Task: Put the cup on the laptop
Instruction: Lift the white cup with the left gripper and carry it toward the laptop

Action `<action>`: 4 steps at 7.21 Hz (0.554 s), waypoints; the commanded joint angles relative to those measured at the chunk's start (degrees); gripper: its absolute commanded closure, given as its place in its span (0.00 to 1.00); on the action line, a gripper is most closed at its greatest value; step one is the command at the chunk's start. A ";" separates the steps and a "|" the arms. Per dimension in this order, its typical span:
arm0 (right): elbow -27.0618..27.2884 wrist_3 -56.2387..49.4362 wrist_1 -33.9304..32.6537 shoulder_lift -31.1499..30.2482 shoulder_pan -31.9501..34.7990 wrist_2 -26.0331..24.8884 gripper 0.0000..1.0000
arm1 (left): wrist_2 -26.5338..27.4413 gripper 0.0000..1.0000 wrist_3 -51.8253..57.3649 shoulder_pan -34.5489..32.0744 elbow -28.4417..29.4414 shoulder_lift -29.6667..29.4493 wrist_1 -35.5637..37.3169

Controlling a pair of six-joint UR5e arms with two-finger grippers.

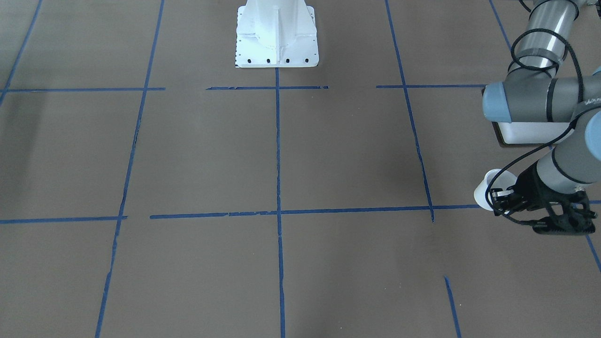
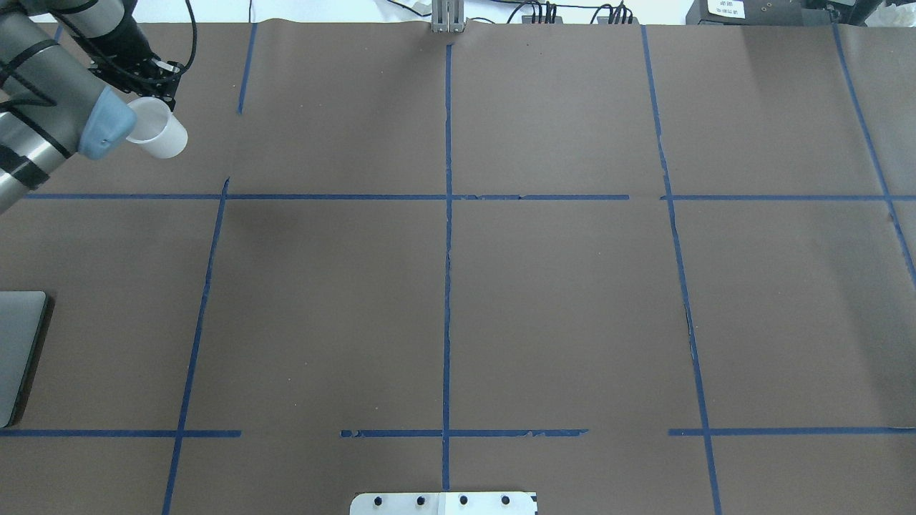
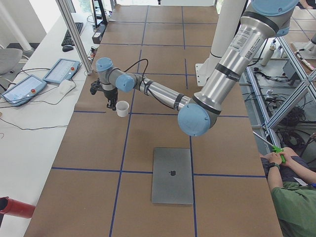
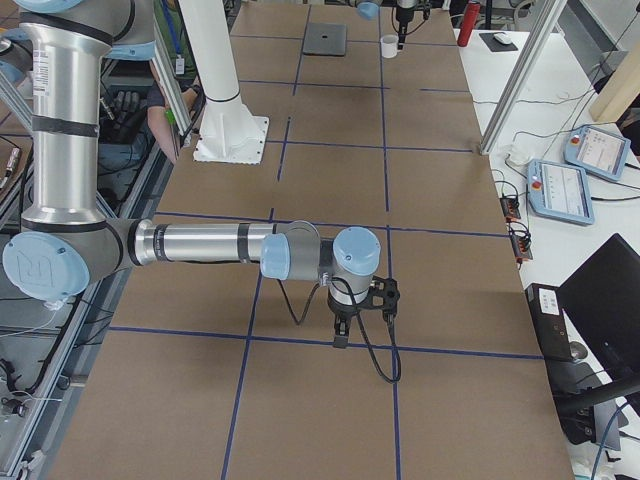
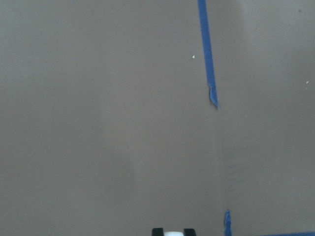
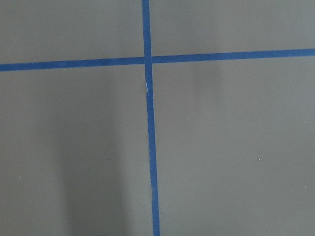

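Note:
The small white cup [image 2: 161, 136] is at the table's far left corner, upright, held by its handle by my left gripper [image 2: 147, 86]. The gripper is shut on it. It also shows in the front view [image 1: 488, 190] and the left side view [image 3: 122, 108]. In the left wrist view a white bit of the cup [image 5: 172, 233] sits between the black fingertips. The cup does not touch the table. The silver-grey laptop [image 3: 172, 175] lies closed, nearer the robot; only its edge [image 2: 18, 350] shows overhead. My right gripper [image 4: 340, 335] hangs over the table's right part; I cannot tell its state.
Brown paper with blue tape lines [image 2: 447, 250] covers the table. The white robot base [image 1: 277, 35] stands at the middle of the near edge. Operator desks with tablets [image 3: 61, 69] lie beyond the far edge. A person [image 3: 291, 197] sits by the robot's side.

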 commanded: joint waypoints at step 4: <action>0.00 -0.03 0.00 0.00 0.00 0.00 0.00 | -0.25 1.00 0.10 -2.24 -18.65 33.77 -9.86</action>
